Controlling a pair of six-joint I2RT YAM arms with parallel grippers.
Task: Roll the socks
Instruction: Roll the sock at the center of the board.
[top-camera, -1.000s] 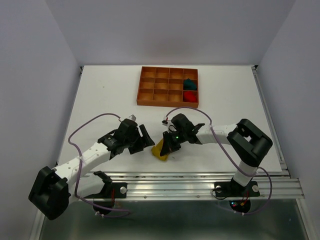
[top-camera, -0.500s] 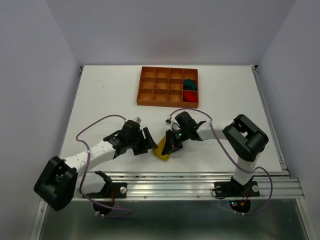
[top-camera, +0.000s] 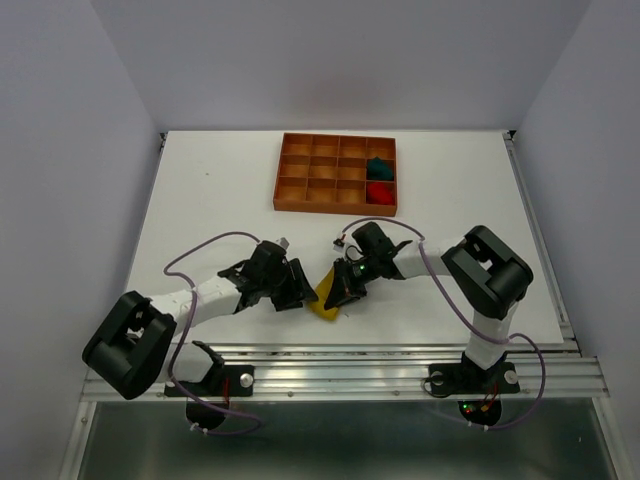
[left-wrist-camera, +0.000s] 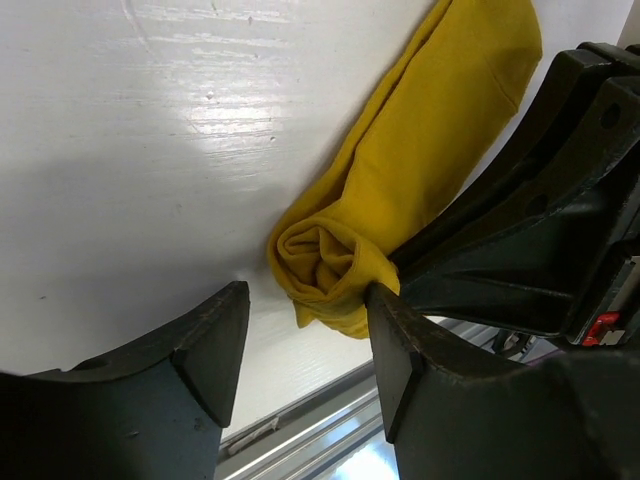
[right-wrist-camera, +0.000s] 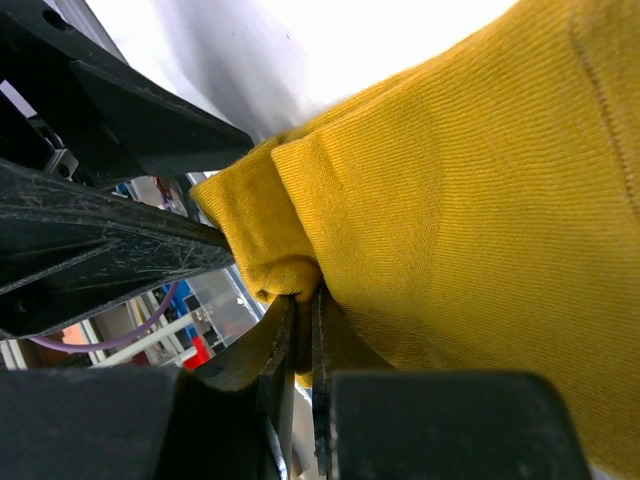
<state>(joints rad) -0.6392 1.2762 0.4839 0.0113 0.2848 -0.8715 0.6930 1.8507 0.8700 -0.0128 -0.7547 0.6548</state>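
A yellow sock lies near the table's front edge, half rolled, its coiled end towards the left arm. My right gripper is shut on a fold of the yellow sock, with fabric pinched between its fingers. My left gripper is open and straddles the coiled end; its right finger touches the roll, while its left finger stands off it. In the top view the left gripper sits just left of the sock. A teal sock and a red sock sit bundled in the tray.
The orange-brown compartmented tray stands at the back middle of the table. The metal rail of the table's front edge runs just below the sock. Both arms' cables loop over the table beside the grippers.
My left arm has slid right up to the yellow sock, and its jaws have narrowed round the coiled end. The right gripper has kept its hold, hardly moving.
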